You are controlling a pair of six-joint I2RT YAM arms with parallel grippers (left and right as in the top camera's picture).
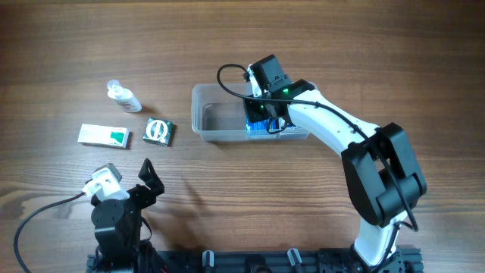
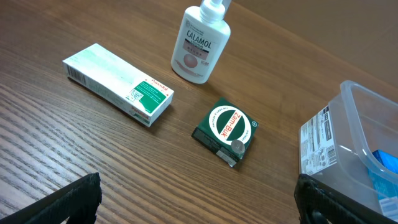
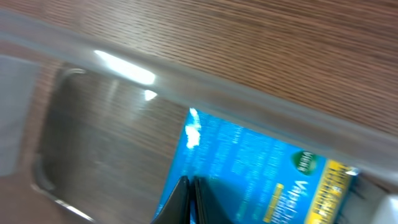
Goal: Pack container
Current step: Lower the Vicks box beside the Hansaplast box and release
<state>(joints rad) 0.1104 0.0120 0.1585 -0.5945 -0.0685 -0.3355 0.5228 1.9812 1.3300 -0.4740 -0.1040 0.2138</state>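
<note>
Clear plastic container (image 1: pixel 196 114) sits just 12 o'clock of the table's centre, the right gripper (image 1: pixel 263 114) inside it, fingers pressed together above a blue box (image 1: pixel 258 127), while the left gripper (image 1: pixel 150 176) waits spread at 8 o'clock.

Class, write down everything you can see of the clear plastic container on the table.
The container is a shallow, clear plastic tub, rectangular with rounded corners and a rim. It sits upright and lidless on the wooden table. A blue box lies inside towards one end, with the right gripper reaching in over it.
</note>
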